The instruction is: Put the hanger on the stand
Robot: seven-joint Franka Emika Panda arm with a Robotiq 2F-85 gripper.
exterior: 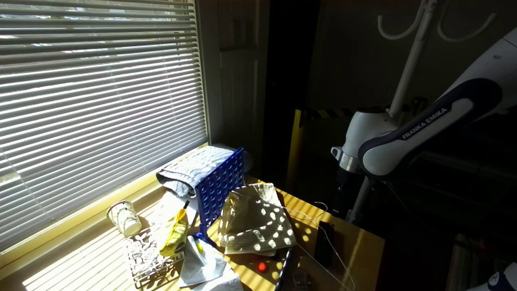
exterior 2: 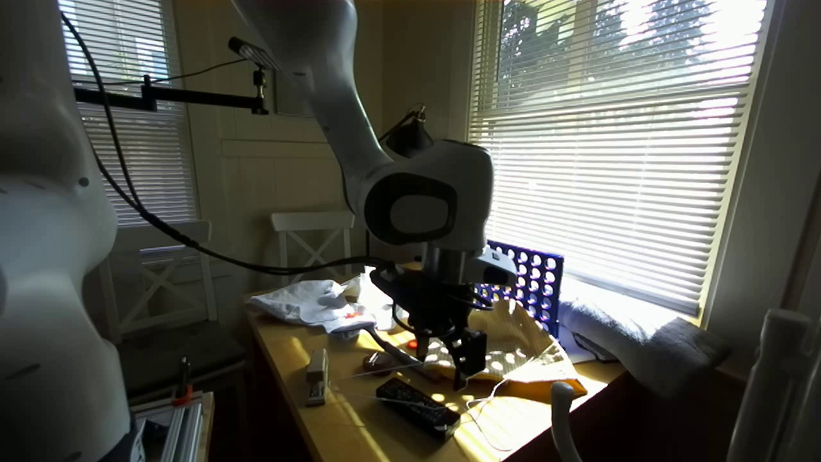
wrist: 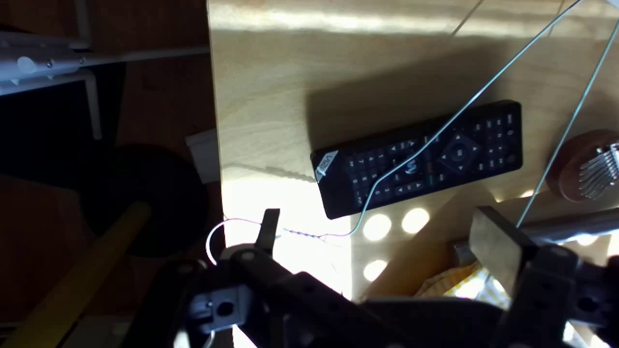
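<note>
Silvery wire forms the hanger (wrist: 452,120), lying near the edge of the table (wrist: 261,87) below the gripper (wrist: 377,212), whose fingers (wrist: 267,234) stand wide apart; in the wrist view one finger crosses before the twisted neck and the other before the bottom bar, while a shoulder runs over the black remote (wrist: 437,162); the white stand (exterior: 409,68) rises beyond the table. Openwork basket (exterior: 147,277) and yellow packet (exterior: 175,234) overlap, the packet perhaps inside, though glare leaves that unsure; near them a paper cup (exterior: 125,220) lies tipped, its interior hidden.
</note>
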